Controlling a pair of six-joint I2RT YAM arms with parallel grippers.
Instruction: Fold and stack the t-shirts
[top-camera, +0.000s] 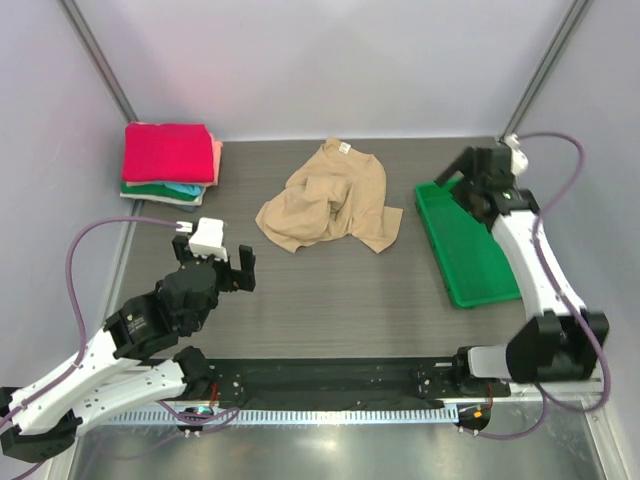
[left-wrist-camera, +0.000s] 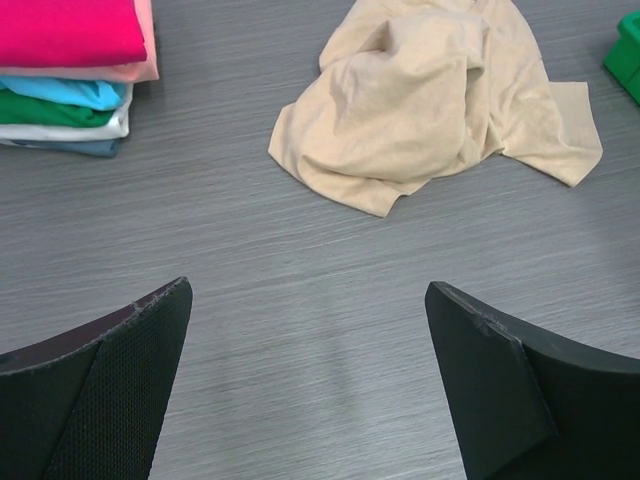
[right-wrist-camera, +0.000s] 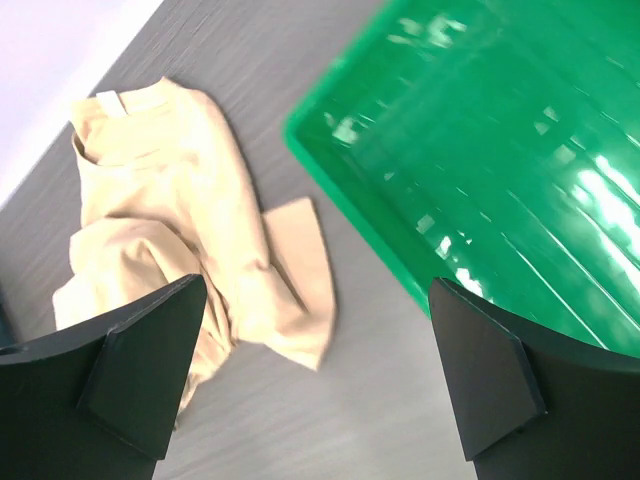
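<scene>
Grey wood-grain tabletop (top-camera: 330, 290) is occupied mid-way by a crumpled tan cloth t-shirt (top-camera: 335, 195); a stack of folded t-shirts (top-camera: 170, 160) (pink-red on top) is set far left. The left pincer (top-camera: 213, 262) and right pincer (right-wrist-camera: 318, 290) are held apart, empty. Spreading the tan shirt flat is judged next.

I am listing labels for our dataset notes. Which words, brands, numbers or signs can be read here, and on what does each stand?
None can be read.
The neck tag of the tan t-shirt is a pale patch, too small to read.
The folded stack and green tray show no print.
</scene>
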